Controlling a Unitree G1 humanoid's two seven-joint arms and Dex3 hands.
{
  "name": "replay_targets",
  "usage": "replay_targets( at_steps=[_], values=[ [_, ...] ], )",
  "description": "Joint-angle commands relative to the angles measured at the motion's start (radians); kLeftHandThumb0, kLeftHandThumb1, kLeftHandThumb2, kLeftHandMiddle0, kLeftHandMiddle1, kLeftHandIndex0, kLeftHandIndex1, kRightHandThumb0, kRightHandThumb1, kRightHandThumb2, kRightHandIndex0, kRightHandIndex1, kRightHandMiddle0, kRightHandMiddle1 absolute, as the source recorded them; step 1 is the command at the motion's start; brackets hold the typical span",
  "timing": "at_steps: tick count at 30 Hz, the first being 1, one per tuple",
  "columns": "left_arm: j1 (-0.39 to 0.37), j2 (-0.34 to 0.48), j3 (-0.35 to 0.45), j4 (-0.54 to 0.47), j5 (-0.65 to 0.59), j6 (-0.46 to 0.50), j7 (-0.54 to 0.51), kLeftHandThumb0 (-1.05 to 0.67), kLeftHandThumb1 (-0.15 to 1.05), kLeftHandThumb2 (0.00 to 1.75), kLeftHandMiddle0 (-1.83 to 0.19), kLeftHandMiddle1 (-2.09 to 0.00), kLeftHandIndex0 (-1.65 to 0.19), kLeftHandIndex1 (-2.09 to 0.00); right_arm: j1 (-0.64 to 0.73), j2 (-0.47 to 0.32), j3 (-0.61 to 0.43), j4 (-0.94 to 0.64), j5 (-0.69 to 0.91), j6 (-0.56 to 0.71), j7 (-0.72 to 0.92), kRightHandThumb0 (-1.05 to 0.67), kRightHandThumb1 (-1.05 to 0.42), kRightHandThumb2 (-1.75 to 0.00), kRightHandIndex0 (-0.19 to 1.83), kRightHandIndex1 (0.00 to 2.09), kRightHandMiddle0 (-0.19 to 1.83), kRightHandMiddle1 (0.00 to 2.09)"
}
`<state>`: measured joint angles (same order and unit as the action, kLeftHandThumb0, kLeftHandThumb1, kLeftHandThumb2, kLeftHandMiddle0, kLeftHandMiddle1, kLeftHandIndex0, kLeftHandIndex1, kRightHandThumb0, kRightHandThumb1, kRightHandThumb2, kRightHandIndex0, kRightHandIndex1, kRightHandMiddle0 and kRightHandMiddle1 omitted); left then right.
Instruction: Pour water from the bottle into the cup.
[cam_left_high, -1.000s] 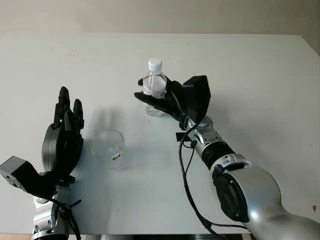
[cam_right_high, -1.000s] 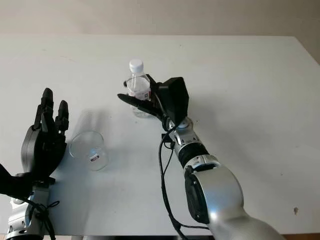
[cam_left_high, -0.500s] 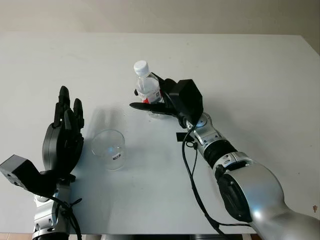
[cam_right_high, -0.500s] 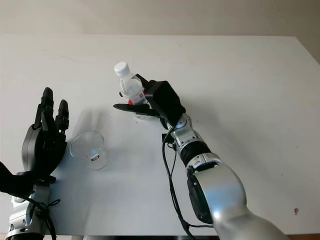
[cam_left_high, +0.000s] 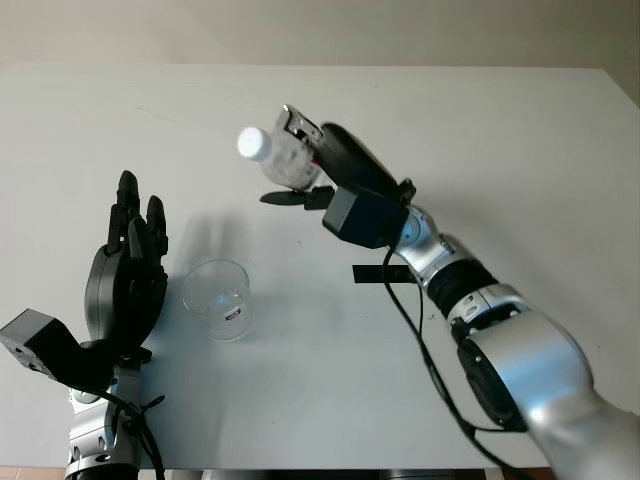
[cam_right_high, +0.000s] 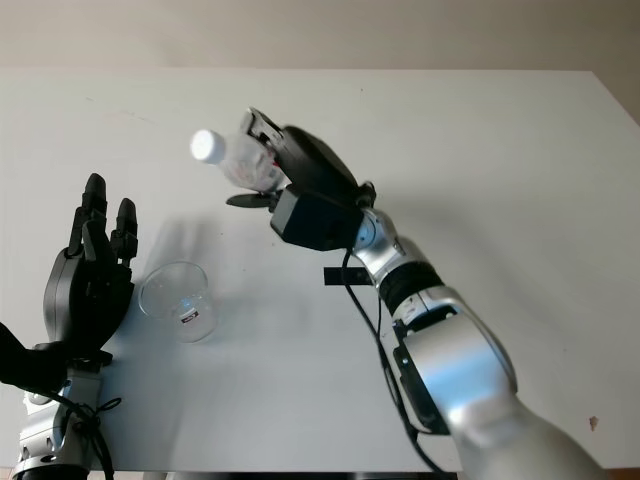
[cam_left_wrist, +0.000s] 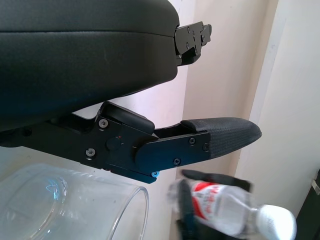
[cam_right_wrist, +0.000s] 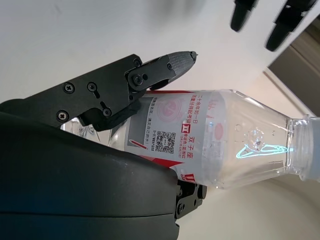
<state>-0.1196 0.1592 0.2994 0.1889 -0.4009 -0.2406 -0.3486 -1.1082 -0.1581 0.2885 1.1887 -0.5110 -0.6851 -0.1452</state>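
A small clear water bottle (cam_left_high: 280, 157) with a white cap and a red-and-white label (cam_right_wrist: 175, 131) is lifted off the white table (cam_left_high: 520, 140) and tipped over, its capped neck pointing to the left. My right hand (cam_left_high: 305, 165) is shut on the bottle's body, at the middle back of the table. A clear empty cup (cam_left_high: 217, 298) stands upright on the table, lower and to the left of the bottle's cap. My left hand (cam_left_high: 128, 265) is open, held upright just left of the cup, apart from it.
A small black strip (cam_left_high: 378, 273) lies on the table under my right forearm. The table's far edge meets a beige wall (cam_left_high: 320, 30) behind.
My right hand has lifted the bottle off the table, carried it left and tilted it partway over from upright. The left hand and cup have stayed put.
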Motion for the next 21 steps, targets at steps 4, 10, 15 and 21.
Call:
replay_targets(
  at_steps=[4, 10, 15, 21],
  values=[
    [0.041, -0.038, -0.008, 0.036, -0.001, 0.004, 0.007, -0.78, 1.05, 0.56, 0.16, -0.05, 0.18, -0.05, -0.056, -0.027, 0.094, -0.060, -0.132, -0.040, -0.148, -0.10, -1.00, -0.17, 0.95, 2.09, 0.56, 2.09],
    [0.035, -0.043, -0.008, 0.040, 0.004, 0.000, 0.021, -0.78, 1.05, 0.57, 0.16, -0.05, 0.18, -0.05, -0.107, -0.047, 0.226, -0.062, -0.320, -0.054, -0.384, -0.13, -0.55, -0.91, 1.12, 2.09, 0.88, 2.09],
    [0.039, -0.044, -0.009, 0.034, 0.004, 0.001, 0.029, -0.78, 1.05, 0.57, 0.16, -0.06, 0.18, -0.05, -0.135, -0.057, 0.297, -0.047, -0.398, -0.049, -0.480, -0.15, -0.56, -0.90, 1.11, 2.09, 0.84, 2.09],
    [0.046, -0.046, -0.010, 0.030, 0.003, -0.001, 0.029, -0.78, 1.05, 0.56, 0.16, -0.06, 0.18, -0.05, -0.151, -0.069, 0.377, -0.035, -0.482, -0.035, -0.598, -0.17, -0.61, -0.84, 1.09, 2.09, 0.79, 2.09]
  ],
)
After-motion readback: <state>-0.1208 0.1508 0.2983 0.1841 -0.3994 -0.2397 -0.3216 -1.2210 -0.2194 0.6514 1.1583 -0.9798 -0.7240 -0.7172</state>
